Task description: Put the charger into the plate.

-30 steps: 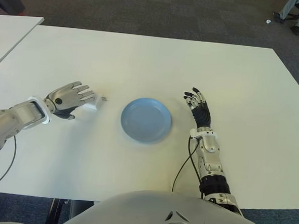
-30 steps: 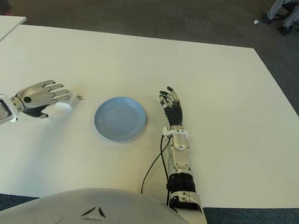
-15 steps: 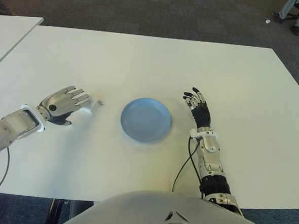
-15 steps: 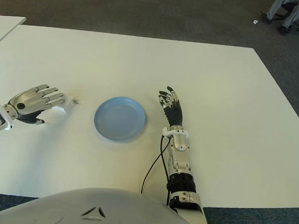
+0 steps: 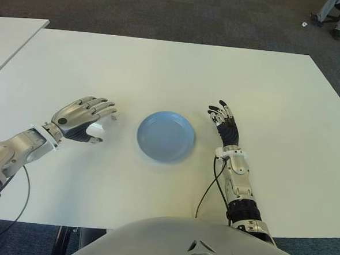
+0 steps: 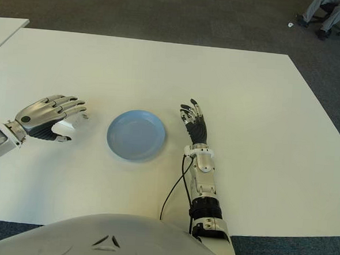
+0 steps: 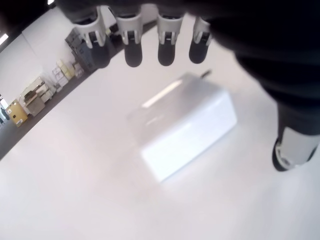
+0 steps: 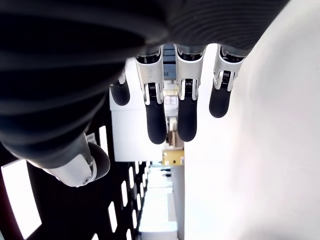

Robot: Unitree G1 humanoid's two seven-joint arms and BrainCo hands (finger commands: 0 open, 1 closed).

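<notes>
We see the blue plate [image 5: 166, 136] near the middle of the white tabletop [image 5: 162, 69], and we place everything else from it. To the plate's left, the left robot hand [image 5: 81, 118] hovers palm-down with its fingers [image 7: 132, 37] spread and extended — holding nothing. In the left wrist view the white charger [image 7: 184, 123] lies flat on the tabletop just beneath that palm, with the fingertips hanging above its far edge and the thumb off to one side; none of them touches it. In the eye views only a sliver of the charger shows past the fingers, on the side toward the plate, with its prongs pointing at the plate. The charger is close to the plate's left rim but apart from it, and the plate holds nothing.

To the plate's right, just beside its rim, the right robot hand [image 5: 225, 124] shows with its fingers straight and relaxed — also empty, as we confirm in its own wrist view.
</notes>
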